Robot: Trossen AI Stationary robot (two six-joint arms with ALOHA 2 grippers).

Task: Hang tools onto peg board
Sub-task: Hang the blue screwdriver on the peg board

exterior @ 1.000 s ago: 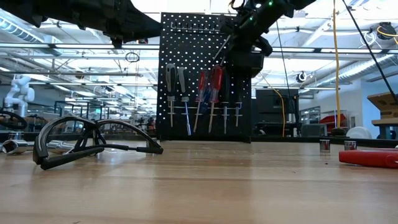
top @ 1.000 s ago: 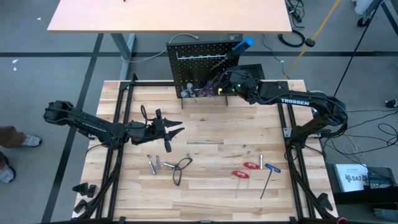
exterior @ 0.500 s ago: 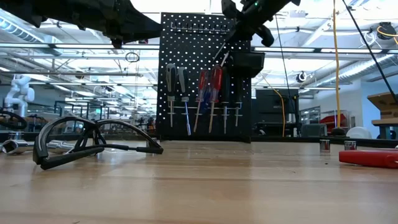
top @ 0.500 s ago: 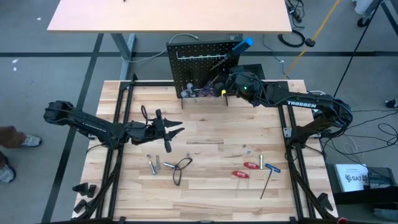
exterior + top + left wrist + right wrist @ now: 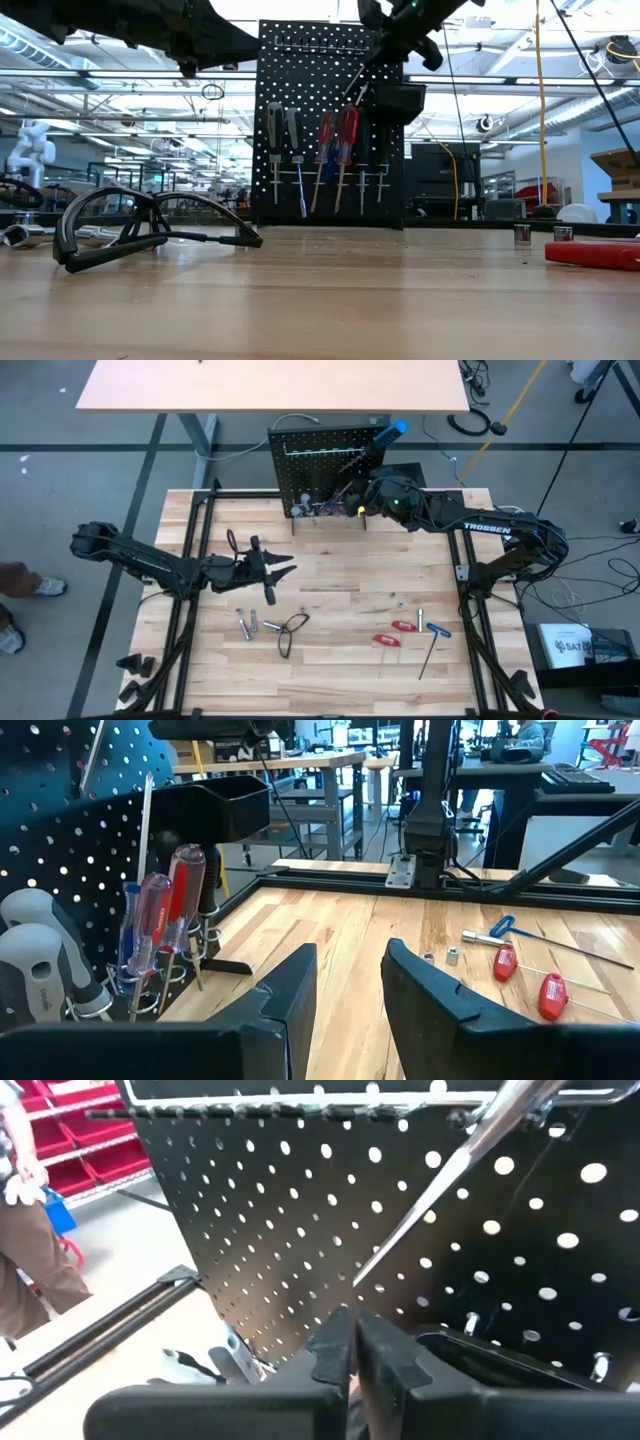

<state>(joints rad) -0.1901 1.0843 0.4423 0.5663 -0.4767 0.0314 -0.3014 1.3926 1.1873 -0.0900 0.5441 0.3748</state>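
The black peg board (image 5: 318, 460) stands at the table's far edge and also shows in the low view (image 5: 300, 120). Grey-, red- and clear-handled screwdrivers (image 5: 335, 130) hang from its hooks. A blue-handled screwdriver (image 5: 396, 430) slants across the board's top right, its bare shaft (image 5: 450, 1165) running down past the top hook row. My right gripper (image 5: 352, 1330) is shut and empty, close in front of the board, just beyond the shaft's tip. My left gripper (image 5: 347, 982) is open and empty above the table's left middle (image 5: 280, 569). A pair of black-framed safety glasses (image 5: 290, 630) lies on the table.
Silver bits (image 5: 248, 625) lie beside the glasses. Two red-handled keys (image 5: 395, 633), a blue-handled key (image 5: 438, 630) and small bits (image 5: 419, 618) lie at the near right. A black bin (image 5: 400, 100) hangs on the board's right side. Black frame rails run along both table sides.
My right gripper has risen in front of the peg board and drawn back a little toward the table's right edge. The blue-handled screwdriver stays slanted on the board.
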